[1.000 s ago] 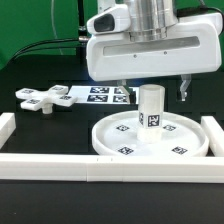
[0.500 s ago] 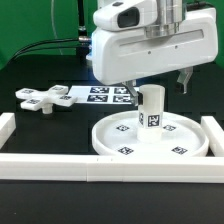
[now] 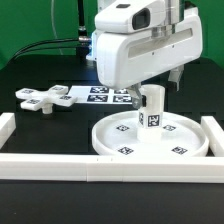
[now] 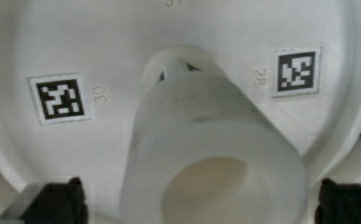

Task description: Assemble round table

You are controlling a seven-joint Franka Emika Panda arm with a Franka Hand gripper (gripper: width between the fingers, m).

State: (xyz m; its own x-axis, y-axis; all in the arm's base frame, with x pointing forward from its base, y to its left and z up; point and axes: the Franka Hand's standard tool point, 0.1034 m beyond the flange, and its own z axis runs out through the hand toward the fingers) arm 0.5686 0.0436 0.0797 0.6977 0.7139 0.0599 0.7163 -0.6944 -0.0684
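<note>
While hanging over the large rimmed round disc (image 3: 150, 143), the gripper (image 3: 158, 90) is standing wide open, holding nothing. Its two dark fingertips (image 4: 60, 201) are sitting on either side of the short cylindrical post (image 3: 151, 108), apart from it. One post is standing upright near the disc's middle. Both are smooth white plastic carrying black-and-white square tags. One cross-shaped four-arm piece (image 3: 40, 98) is standing on its short stem, well apart from the disc toward the exterior view's left, beside the marker board (image 3: 105, 94). White border rails (image 3: 100, 166) are framing the disc.
</note>
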